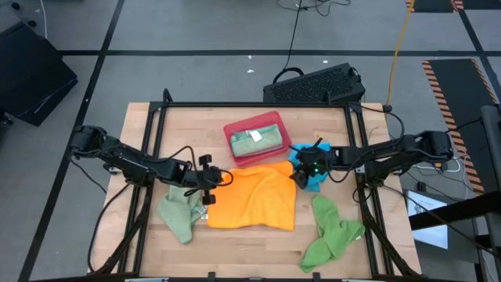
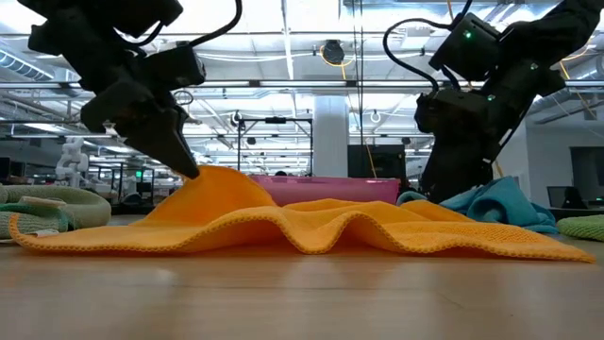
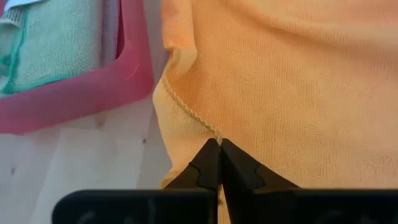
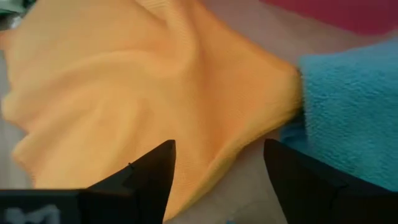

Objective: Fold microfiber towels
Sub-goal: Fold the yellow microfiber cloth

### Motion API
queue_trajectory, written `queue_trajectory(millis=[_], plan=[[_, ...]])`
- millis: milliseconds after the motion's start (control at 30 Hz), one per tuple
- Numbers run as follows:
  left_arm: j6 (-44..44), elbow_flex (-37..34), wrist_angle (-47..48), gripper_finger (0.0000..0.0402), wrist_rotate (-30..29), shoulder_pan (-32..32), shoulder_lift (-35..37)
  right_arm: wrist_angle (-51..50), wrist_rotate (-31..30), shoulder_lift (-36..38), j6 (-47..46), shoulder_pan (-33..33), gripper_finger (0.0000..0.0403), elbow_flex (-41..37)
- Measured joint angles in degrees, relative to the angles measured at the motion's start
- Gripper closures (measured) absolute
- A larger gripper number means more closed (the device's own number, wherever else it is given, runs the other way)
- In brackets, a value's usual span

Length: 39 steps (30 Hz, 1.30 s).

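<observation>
While left fingers (image 3: 219, 155) pinch the orange towel's (image 1: 254, 196) edge, right fingers (image 4: 217, 165) gape — holding nothing.

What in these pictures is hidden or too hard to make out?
- Bright blue towel: high view, mostly covered by the right gripper above it.
- Folded towels in the red tray: high view, too small to count.
- Orange towel: low view, its raised folds hide the table behind.
- Left gripper: left wrist view, body cut off by the picture's edge.

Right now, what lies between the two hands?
In the high view, the orange towel spans the stretch between the left hand and the right hand.
</observation>
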State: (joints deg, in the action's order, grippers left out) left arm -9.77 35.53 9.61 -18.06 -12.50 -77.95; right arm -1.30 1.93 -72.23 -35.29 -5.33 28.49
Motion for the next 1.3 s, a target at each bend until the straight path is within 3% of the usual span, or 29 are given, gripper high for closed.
queue_trajectory(millis=[200,400,700,1067,1300], plan=[[0.63,0.0,-0.04,0.0397,-0.02,-0.43,0.0,2.33,-0.32,-4.12,0.3,-1.81,0.0199,-0.01],[1.79,0.0,-0.04,0.0395,-0.01,-0.41,0.0,10.85,-0.19,-7.23,4.11,-3.33,0.0235,0.0],[2.05,0.0,0.21,0.0396,0.0,-0.41,0.0,10.4,-0.34,-6.21,14.61,-5.26,0.0391,0.0],[1.73,-0.02,1.75,0.0395,-0.05,-4.16,7.37,2.83,-1.03,4.64,33.37,0.68,0.0401,0.0],[1.74,0.01,3.18,0.0396,-1.55,-7.45,14.25,-2.14,-7.92,8.99,37.75,6.95,0.0402,0.0]])
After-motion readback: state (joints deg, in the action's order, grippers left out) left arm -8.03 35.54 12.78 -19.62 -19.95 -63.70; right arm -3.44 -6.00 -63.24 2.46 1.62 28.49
